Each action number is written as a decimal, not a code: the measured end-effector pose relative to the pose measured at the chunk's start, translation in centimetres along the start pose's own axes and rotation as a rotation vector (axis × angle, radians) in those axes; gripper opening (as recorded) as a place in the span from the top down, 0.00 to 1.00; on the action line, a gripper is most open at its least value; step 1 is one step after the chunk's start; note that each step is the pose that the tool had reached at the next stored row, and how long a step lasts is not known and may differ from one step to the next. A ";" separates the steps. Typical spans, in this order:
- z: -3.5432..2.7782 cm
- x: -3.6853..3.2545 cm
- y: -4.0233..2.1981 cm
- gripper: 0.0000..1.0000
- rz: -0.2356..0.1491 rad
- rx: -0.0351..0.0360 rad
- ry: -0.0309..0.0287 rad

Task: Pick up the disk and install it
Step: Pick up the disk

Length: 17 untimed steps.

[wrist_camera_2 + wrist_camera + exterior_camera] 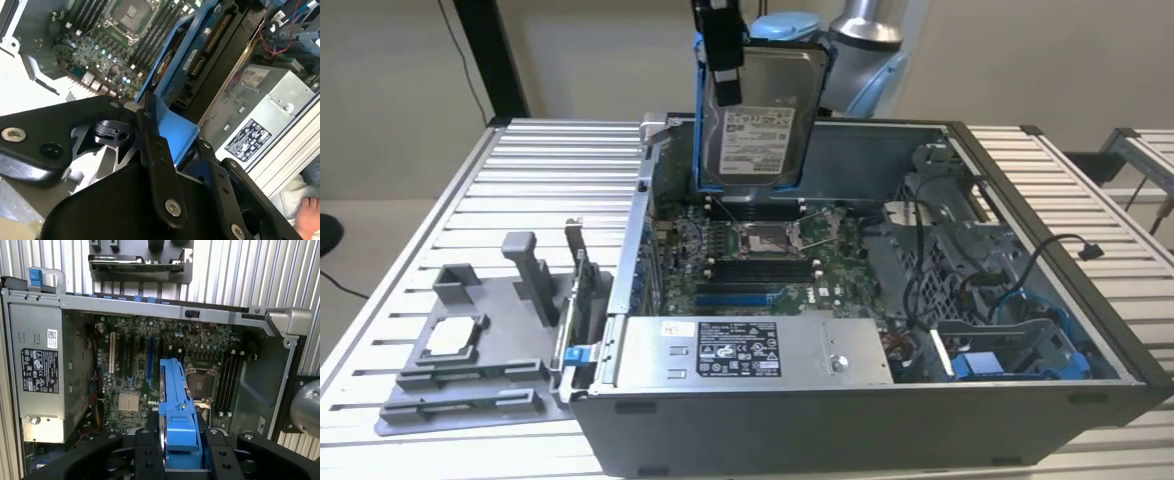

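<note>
One half of the job looks done: the disk (754, 110) is off its resting place and in the air, while the installing has not yet happened. The gripper (724, 60) is clamped on the disk's blue carrier frame (179, 405), with a black finger on either side of it in the first wrist view. The disk hangs upright below the gripper with its white label facing the exterior view. Directly beneath the gripper lies the open computer case (1067, 300). The disk's lower edge hovers over the motherboard (761, 250), apart from it and not seated in any bay. Lower down and off to one side of the gripper sits the grey power supply box (747, 350). In the far corner of the case from the gripper are blue plastic parts (1014, 362), which I judge may belong to the drive bay, though I cannot tell for certain. Outside the case, well apart from the gripper, a grey fixture (467, 350) rests on the desk (547, 170).
</note>
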<state>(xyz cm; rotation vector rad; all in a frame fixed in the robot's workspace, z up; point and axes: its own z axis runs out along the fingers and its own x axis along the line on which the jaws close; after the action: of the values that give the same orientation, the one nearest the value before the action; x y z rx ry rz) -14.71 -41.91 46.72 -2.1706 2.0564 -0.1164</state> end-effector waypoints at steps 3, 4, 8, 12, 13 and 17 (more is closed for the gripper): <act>0.18 0.08 -1.12 1.00 0.000 -0.0001 0.0000; 0.23 0.10 -1.45 1.00 0.000 -0.0002 0.0000; 0.40 0.20 -2.49 1.00 0.000 -0.0002 0.0000; 0.42 0.33 -2.64 1.00 0.000 -0.0002 0.0000; 0.42 0.35 -2.64 1.00 0.000 -0.0002 0.0001; 0.40 0.60 -2.64 1.00 0.000 -0.0003 -0.0002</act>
<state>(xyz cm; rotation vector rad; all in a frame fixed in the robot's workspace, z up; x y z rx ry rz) -12.01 -42.36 46.72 -2.1707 2.0565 -0.1159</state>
